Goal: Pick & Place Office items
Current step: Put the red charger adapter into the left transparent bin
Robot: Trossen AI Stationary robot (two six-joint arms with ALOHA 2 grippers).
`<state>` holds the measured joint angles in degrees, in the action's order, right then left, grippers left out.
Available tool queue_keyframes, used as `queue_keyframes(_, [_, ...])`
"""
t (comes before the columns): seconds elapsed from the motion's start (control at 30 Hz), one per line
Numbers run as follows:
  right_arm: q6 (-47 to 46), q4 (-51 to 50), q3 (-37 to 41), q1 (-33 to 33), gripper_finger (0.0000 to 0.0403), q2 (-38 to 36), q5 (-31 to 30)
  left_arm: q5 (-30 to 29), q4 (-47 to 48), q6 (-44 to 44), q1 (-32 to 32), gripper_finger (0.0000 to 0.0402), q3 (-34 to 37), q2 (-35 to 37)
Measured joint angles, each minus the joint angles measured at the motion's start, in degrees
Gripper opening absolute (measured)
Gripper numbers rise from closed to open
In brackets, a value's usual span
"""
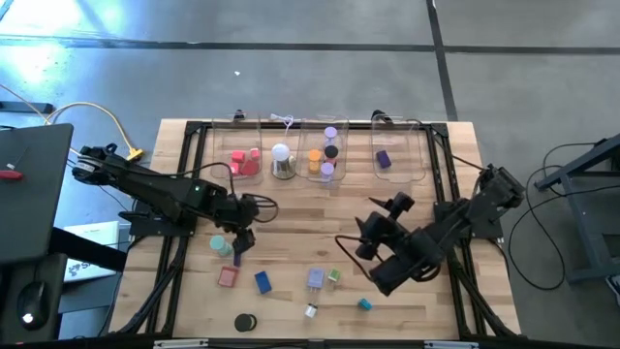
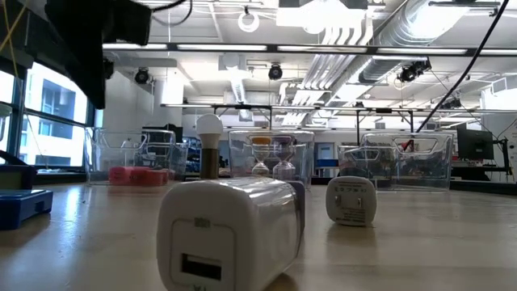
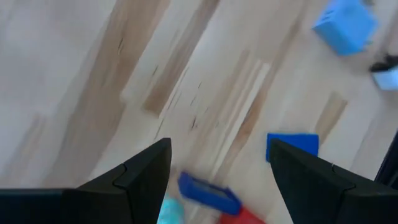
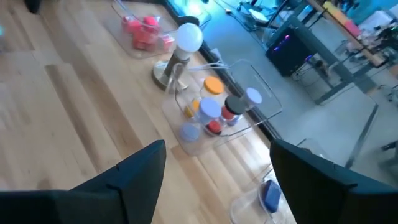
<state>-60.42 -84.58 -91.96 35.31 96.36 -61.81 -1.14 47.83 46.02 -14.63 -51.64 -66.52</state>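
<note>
The left gripper (image 1: 239,247) is being held over the table's (image 1: 291,218) left half with its fingers (image 3: 140,177) spread wide and nothing between them; a blue clip (image 3: 208,193) is being framed in the gap below, untouched. The right gripper (image 1: 363,237) is being held above the table's right half, fingers (image 4: 134,174) likewise parted and empty. Loose items are being left on the near table: a pink block (image 1: 228,276), a blue block (image 1: 263,282), a black disc (image 1: 244,321). Others are being kept in clear bins (image 1: 399,155) along the far edge, beside a white dome (image 1: 281,153).
</note>
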Motion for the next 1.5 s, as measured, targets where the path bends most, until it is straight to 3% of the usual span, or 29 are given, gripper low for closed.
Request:
queue_keyframes(0.37, [0.18, 3.25, 6.09, -3.43, 0.0278, 0.0, 0.37, 4.73, 5.34, 6.56, -0.59, 0.0262, 0.04, 1.15])
queue_keyframes(0.63, [0.18, 4.69, 8.13, -3.98, 0.0278, 0.0, 0.38, 2.73, 5.51, -0.05, -0.02, 0.0262, 0.04, 0.06])
queue_keyframes(1.23, [0.57, 5.28, 8.23, -3.96, 0.0278, 0.0, 0.23, -2.31, 3.86, -5.65, -0.04, 0.0262, 0.04, -5.73])
queue_keyframes(1.5, [0.52, 5.59, 8.23, -3.98, 0.0278, 0.0, 0.32, -4.01, 3.1, -6.18, -0.07, 0.0313, 0.04, -5.75])
